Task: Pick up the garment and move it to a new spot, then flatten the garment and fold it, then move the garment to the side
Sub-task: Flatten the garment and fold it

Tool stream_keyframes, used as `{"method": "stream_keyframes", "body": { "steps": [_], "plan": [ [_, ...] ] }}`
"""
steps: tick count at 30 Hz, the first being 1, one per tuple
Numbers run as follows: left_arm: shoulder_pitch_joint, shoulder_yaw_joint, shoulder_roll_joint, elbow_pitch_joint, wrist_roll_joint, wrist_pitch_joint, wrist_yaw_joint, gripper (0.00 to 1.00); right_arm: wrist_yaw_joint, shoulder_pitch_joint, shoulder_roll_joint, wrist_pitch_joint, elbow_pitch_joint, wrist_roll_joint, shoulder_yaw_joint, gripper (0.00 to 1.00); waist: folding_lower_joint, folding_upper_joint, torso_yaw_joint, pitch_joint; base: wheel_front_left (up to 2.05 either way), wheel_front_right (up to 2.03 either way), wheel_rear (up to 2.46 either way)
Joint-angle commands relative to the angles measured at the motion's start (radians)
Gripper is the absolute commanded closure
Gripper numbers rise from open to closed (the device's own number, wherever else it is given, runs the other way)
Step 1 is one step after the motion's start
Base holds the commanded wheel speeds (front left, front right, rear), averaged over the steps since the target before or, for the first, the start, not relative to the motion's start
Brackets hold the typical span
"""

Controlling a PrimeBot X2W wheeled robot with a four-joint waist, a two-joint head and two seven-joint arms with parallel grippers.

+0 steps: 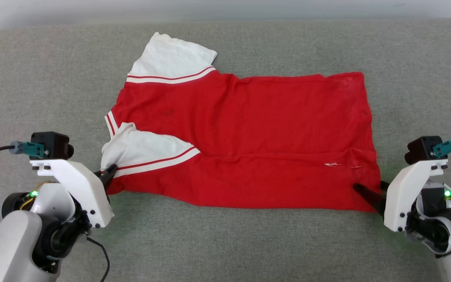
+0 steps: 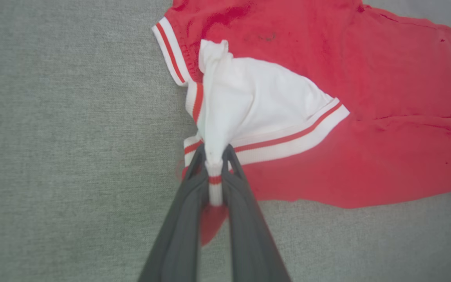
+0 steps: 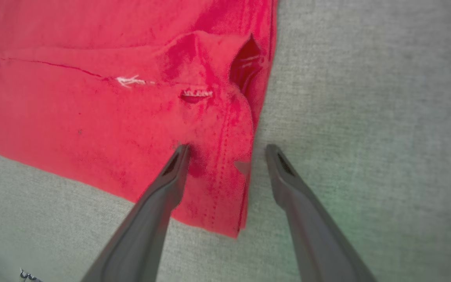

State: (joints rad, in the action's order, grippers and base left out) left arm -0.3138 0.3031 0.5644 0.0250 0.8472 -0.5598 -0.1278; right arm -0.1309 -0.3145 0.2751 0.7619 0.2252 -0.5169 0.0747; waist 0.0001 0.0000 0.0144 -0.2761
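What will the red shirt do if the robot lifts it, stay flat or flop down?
Probably flop: the garment bunches and creases where the left fingers pinch its sleeve, so it looks soft. It would likely hang limp from wherever it's held. Its thin hem puckers by itself, so it's probably light.

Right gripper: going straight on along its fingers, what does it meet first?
Probably the garment: its hem edge, puckered just ahead, lies between the open right gripper's fingers. One finger would run over bare grey surface. Height above the cloth is unclear.
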Motion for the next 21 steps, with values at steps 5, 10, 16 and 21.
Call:
{"method": "stream_keyframes", "body": {
  "steps": [5,10,16,21],
  "plan": [
    [-0.013,0.008,-0.02,0.008,-0.003,0.02,-0.003,1.0,0.0,-0.031,-0.018,0.026,0.103,-0.043,0.055,0.0,-0.0001,0.0,-0.017,-0.021,0.0,0.0,0.0],
    [0.002,0.011,-0.028,0.028,-0.001,0.039,0.002,1.0,0.0,-0.06,0.004,0.001,0.137,-0.065,0.095,1.0,-0.0001,0.0,-0.018,0.001,0.0,0.0,0.0],
    [0.033,0.001,-0.041,0.047,0.001,0.081,0.002,1.0,0.0,-0.073,0.054,-0.035,0.098,-0.076,0.117,1.0,-0.0001,0.0,-0.015,0.072,0.0,0.0,0.0],
    [0.087,0.005,-0.044,0.048,0.017,0.082,-0.004,1.0,0.0,-0.033,0.076,-0.033,0.057,-0.082,0.128,1.0,-0.0001,0.0,-0.014,0.155,0.0,0.0,0.0]
  ]
}}
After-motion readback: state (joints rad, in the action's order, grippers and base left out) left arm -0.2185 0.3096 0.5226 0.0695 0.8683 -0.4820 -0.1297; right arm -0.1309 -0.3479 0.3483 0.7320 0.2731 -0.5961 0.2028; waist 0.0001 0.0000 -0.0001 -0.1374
